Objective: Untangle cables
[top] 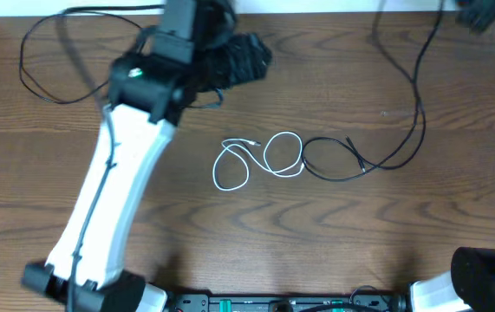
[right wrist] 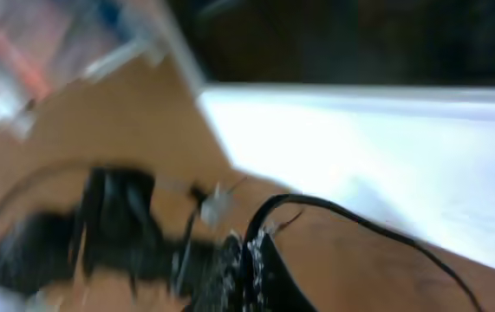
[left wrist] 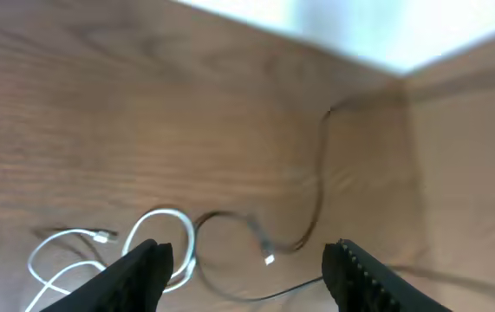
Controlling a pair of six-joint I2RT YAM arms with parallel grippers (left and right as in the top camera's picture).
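A short white cable [top: 266,154] lies in loops at the table's middle. Its right loop overlaps a black cable [top: 420,117] that runs up toward the far right corner. Another black cable [top: 23,65] loops at the far left. My left gripper [top: 244,57] hovers behind the white cable, open and empty. In the left wrist view its jaws [left wrist: 249,269] frame the white cable [left wrist: 186,238] and the black cable's plug end [left wrist: 269,258]. My right gripper [top: 486,12] is at the far right edge. In the blurred right wrist view its fingers [right wrist: 249,256] are shut, with a black cable [right wrist: 360,224] coming out of them.
The left arm's white body [top: 117,191] crosses the table's left half from the front edge. The right arm's base [top: 481,277] stands at the front right. The table's far edge meets a white surface [right wrist: 386,139]. Dark blurred objects [right wrist: 117,217] lie near the right gripper.
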